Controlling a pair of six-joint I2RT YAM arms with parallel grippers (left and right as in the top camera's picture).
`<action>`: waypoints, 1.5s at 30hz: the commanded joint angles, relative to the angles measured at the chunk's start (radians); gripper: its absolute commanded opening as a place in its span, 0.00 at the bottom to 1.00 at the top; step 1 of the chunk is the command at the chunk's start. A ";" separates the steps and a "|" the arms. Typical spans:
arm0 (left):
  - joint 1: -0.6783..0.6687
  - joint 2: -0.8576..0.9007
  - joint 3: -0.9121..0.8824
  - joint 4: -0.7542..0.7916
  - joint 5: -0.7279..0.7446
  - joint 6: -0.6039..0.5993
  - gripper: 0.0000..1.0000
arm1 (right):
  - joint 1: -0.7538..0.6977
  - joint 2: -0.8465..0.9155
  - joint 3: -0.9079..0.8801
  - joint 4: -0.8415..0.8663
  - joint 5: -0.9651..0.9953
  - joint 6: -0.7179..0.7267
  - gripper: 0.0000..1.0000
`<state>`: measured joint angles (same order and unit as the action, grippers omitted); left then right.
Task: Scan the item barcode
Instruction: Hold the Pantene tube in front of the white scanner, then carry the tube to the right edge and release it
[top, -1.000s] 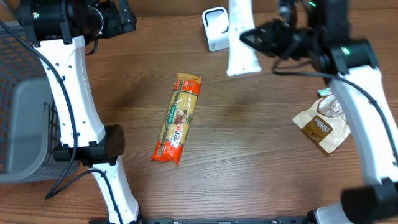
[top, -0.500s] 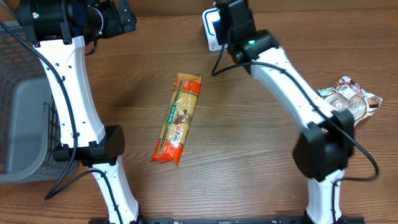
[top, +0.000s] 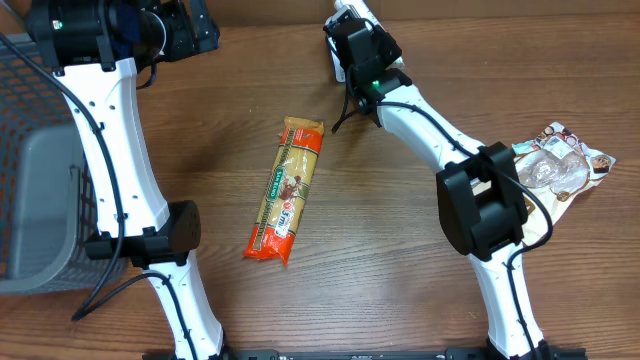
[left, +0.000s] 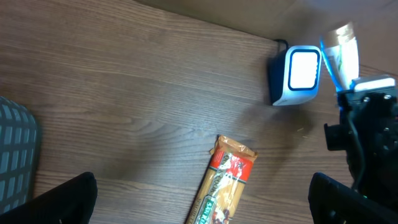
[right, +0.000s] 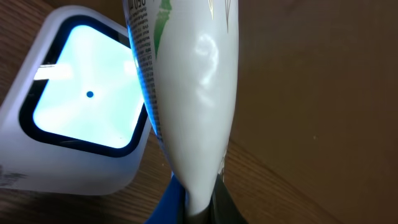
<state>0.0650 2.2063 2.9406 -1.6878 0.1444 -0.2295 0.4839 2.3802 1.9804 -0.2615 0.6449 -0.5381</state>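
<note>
Right claw (right: 198, 208) clamps the white tube (right: 189, 93) by its end — tube rising just beside the lit scanner (right: 81, 124).

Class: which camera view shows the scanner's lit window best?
Right wrist: the scanner looms close, window glowing, a white tube overlapping one edge. Left wrist shows it small but whole; overhead, the right arm hides it.

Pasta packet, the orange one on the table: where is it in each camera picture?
Overhead: the pasta packet lies near the middle, slightly left.
Left wrist: bottom edge, centre, partly cut off.
Right wrist: not in it.
Shared landmark: the lit white scanner, seen by both wrist cameras.
</note>
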 joint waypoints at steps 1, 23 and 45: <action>-0.013 -0.016 0.006 -0.002 -0.006 0.002 1.00 | -0.010 0.020 0.042 0.036 0.072 -0.024 0.04; -0.013 -0.016 0.006 -0.002 -0.006 0.002 1.00 | 0.008 0.050 0.043 0.080 0.237 -0.126 0.04; -0.013 -0.016 0.006 -0.002 -0.006 0.002 1.00 | -0.141 -0.597 0.042 -0.856 -0.528 0.856 0.04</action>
<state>0.0650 2.2063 2.9406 -1.6878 0.1444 -0.2295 0.4397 1.8580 1.9991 -1.0237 0.1928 0.0368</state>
